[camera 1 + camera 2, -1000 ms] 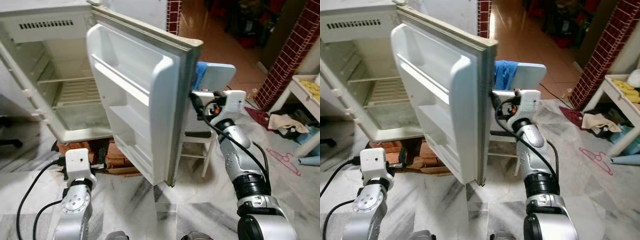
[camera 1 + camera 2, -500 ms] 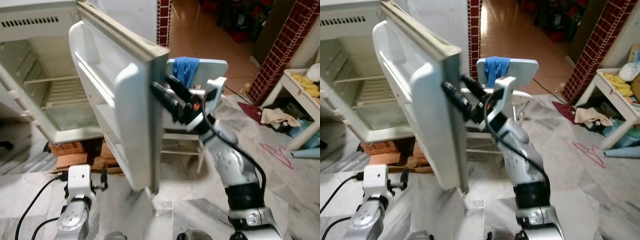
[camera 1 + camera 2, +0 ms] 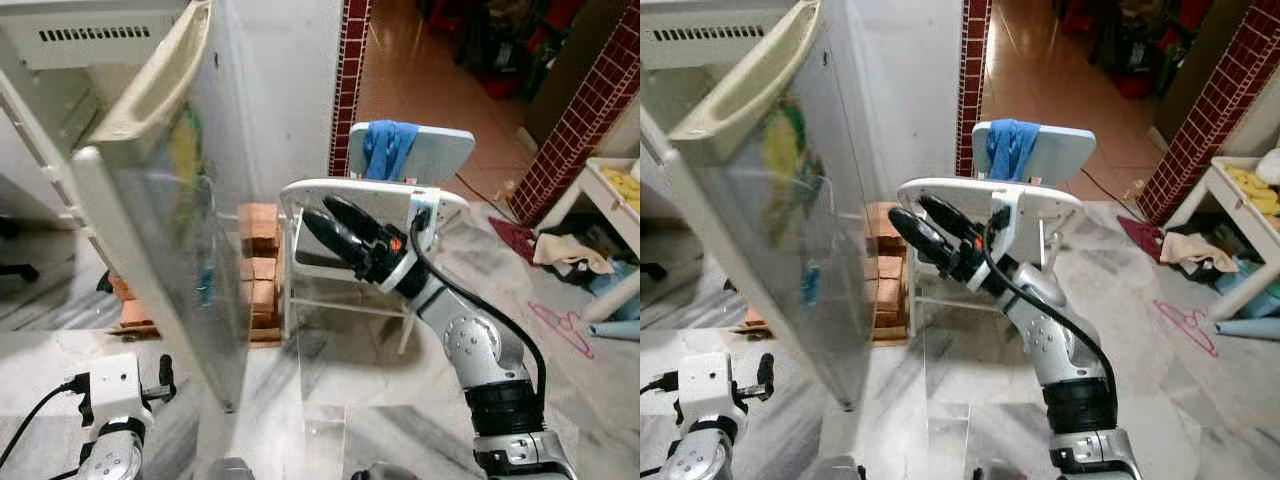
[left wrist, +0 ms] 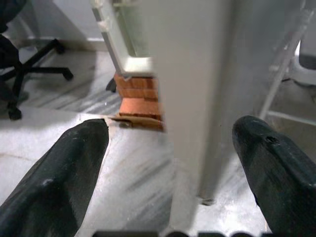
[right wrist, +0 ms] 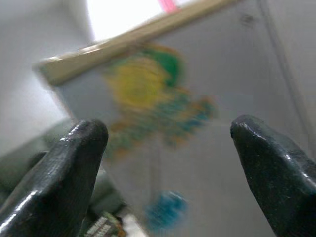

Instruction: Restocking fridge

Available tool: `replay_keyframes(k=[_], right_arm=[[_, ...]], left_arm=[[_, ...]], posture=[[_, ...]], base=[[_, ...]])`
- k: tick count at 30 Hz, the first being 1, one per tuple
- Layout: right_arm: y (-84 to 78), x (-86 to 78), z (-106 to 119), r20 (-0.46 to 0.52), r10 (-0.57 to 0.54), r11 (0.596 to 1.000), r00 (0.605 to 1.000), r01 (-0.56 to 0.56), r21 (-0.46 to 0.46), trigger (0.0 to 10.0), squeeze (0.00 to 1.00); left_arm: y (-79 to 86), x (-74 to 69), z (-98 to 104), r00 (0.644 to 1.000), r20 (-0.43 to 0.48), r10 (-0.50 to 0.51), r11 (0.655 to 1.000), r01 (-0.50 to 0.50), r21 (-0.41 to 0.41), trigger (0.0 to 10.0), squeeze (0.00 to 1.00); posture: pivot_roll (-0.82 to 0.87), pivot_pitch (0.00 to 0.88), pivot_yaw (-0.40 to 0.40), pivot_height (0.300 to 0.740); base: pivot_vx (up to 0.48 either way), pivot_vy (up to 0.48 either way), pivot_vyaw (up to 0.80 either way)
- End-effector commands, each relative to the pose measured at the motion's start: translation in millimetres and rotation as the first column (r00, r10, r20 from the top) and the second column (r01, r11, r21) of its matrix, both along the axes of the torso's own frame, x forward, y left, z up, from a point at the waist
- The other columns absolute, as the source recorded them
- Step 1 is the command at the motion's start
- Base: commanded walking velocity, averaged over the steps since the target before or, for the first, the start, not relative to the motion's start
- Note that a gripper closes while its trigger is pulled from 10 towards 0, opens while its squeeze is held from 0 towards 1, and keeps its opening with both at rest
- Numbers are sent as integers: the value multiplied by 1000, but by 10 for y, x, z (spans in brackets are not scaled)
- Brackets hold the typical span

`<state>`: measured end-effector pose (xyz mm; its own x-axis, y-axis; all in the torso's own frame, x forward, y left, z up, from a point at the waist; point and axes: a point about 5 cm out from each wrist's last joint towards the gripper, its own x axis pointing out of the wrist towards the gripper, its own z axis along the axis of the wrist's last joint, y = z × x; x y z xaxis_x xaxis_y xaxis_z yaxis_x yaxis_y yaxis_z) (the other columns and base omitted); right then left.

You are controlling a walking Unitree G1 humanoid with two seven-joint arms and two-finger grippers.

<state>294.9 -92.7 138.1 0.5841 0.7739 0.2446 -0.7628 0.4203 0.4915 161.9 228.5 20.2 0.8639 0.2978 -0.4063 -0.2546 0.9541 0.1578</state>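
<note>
At the far left the fridge [image 3: 60,40] shows its white top panel with a vent, and the left gripper [image 4: 170,163] hangs low near the floor with its two black fingers spread wide and nothing between them; its wrist view looks at the door's bottom corner, the bricks [image 4: 140,98] under the fridge and the wheeled base of an office chair [image 4: 19,74]. Next comes the fridge door [image 3: 175,210], swung so that its outer face with a yellow and green sticker [image 3: 780,165] faces the room and its lower edge stands close over the marble floor [image 3: 340,370]. To the right of the door, apart from it, the right gripper [image 3: 335,235] is raised and points at that outer face, fingers parted and empty; its wrist view shows the blurred sticker between them. Behind it stands a white chair [image 3: 400,195], and further back a pale blue chair back with a blue cloth [image 3: 385,145] draped over it. At the far right are a brick pillar [image 3: 590,100], a white table [image 3: 610,185] and a pink hanger [image 3: 565,325] on the floor. No food is in view, so I judge the restocking not yet begun. The risk is that the door stays open, or that the right arm catches the white chair just behind it.
</note>
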Motion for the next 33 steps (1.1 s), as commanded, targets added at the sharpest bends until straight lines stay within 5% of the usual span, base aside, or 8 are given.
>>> replay_keyframes(k=[1,2,6,16,26,33], right_arm=[[-58,72,-47,9,-97,993,995,97,-70,10000,0],[-121,153,-120,12,-222,964,975,221,-148,10000,0],[-330,228,-185,42,-461,860,886,458,-224,10000,0],[-684,15,-452,25,-686,679,727,652,-336,10000,0],[-670,-3,-504,73,-725,623,685,698,-353,10000,0],[-641,-40,-528,70,-725,624,685,697,-353,10000,0]], left_arm=[[-2,16,39,1000,26,-7,1000,7,15,10000,0],[-9,70,85,998,61,-24,999,22,27,10000,0],[-152,349,283,979,157,-127,990,116,82,10000,0],[-522,760,586,906,283,-314,949,292,119,10000,0],[-594,833,594,895,301,-328,945,311,105,10000,0],[-595,843,604,895,314,-317,948,300,104,10000,0]], posture=[[92,0,-21,740],[90,0,-19,740],[81,0,-15,740],[24,0,17,740],[6,0,23,740],[4,0,22,740]], base=[[0,0,0],[0,0,0],[0,0,0],[0,250,-44],[0,480,-752],[0,480,-800]])
